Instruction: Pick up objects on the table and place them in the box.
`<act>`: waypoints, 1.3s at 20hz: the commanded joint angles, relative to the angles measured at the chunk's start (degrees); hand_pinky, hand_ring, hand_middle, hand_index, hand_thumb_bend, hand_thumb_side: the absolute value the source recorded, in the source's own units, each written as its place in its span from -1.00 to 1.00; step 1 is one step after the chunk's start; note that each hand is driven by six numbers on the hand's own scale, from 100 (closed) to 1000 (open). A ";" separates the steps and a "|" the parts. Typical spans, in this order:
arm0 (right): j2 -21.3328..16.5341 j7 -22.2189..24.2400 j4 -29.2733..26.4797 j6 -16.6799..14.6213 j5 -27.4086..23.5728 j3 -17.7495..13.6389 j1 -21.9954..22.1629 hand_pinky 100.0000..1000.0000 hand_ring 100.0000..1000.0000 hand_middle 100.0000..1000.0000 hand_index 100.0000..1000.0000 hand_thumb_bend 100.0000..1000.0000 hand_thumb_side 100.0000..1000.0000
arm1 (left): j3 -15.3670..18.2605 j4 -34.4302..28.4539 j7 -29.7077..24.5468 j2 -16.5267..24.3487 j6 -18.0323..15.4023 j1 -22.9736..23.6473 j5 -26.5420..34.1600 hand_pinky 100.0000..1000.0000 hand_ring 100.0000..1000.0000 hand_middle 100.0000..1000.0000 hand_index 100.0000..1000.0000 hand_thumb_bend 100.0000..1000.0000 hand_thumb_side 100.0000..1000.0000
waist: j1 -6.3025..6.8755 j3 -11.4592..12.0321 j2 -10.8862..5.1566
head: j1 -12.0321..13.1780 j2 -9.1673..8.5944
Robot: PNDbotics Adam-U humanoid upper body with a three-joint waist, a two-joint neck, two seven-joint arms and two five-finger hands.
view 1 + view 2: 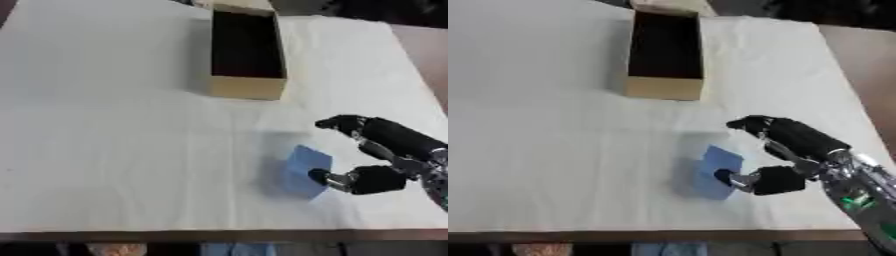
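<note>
A blue block (304, 170) rests on the white cloth (114, 150), right of centre and near the front. My right hand (385, 150) comes in from the right beside it. Its thumb (337, 179) hovers over the block's lower right side, while the fingers (346, 122) curve above and to the block's right, apart from it. The hand stands open by the block without closing on it. A tan cardboard box (248, 86) with a dark open inside stands at the back centre. My left hand shows in neither view.
The white cloth covers most of the table, whose front edge (219, 234) runs along the bottom. A brown strip of bare table lies past the cloth's right edge. Wide bare cloth spreads left of the block and the box.
</note>
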 commanded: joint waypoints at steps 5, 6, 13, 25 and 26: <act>0.84 2.43 0.66 0.50 1.46 0.25 -0.60 0.73 0.68 0.68 0.98 0.06 0.83 | 0.18 -0.94 -0.72 0.54 -0.09 -0.37 -0.06 0.16 0.23 0.27 0.44 -0.47 0.89 | 0.23 0.05 -0.64 | -0.28 0.07; 1.11 2.77 1.13 0.55 1.81 0.44 -0.73 0.73 0.68 0.68 0.99 0.09 0.83 | 0.18 -0.94 -0.77 0.48 -0.11 -0.42 -0.06 0.15 0.23 0.27 0.44 -0.46 0.89 | 0.23 0.10 -0.58 | -0.36 0.03; 3.12 3.84 4.21 0.36 4.49 1.06 -1.78 0.72 0.68 0.64 1.00 0.15 0.86 | 0.17 -0.94 -0.90 0.26 -0.28 -0.72 -0.10 0.16 0.23 0.27 0.44 -0.46 0.90 | 0.31 0.50 -0.15 | -0.79 -0.19; 2.85 4.33 4.76 -0.45 4.65 1.91 -3.55 0.56 0.43 0.12 0.64 -0.19 0.76 | 0.16 -0.94 -1.65 0.01 -0.54 -1.16 -0.33 0.16 0.22 0.27 0.43 -0.47 0.91 | 0.10 1.59 0.52 | -1.17 -0.47; 2.56 3.44 4.08 -0.15 4.27 1.72 -3.38 0.55 0.41 0.10 0.61 -0.26 0.74 | 0.21 -0.94 -1.69 0.01 -0.51 -1.15 -0.38 0.16 0.22 0.27 0.43 -0.47 0.91 | 0.09 1.61 0.55 | -1.11 -0.51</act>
